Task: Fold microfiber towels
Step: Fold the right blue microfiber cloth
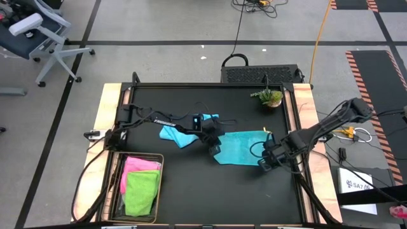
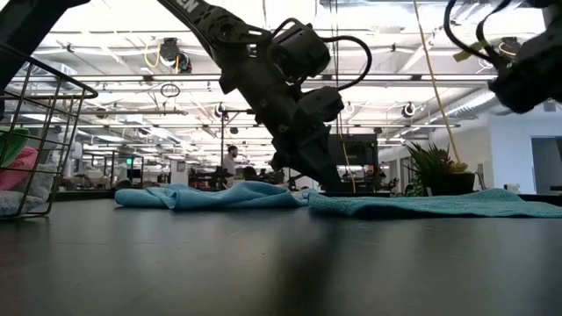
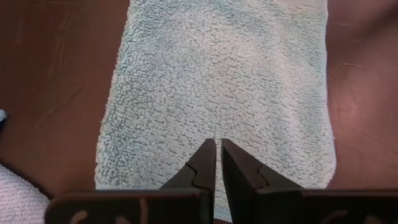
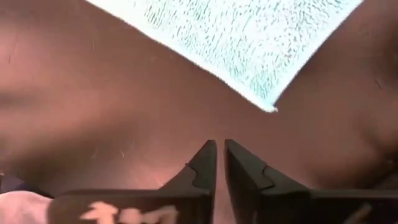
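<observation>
High view: potted plant behind teal towel; basket front-left.

Light blue towel: the left arm is covering its middle in the high view. Teal towel: the left end effector is hiding its left edge; folds are too small to tell. Basket: the low view's left edge is cutting it off. Grey-white towel: mesh is obscuring it.
</observation>
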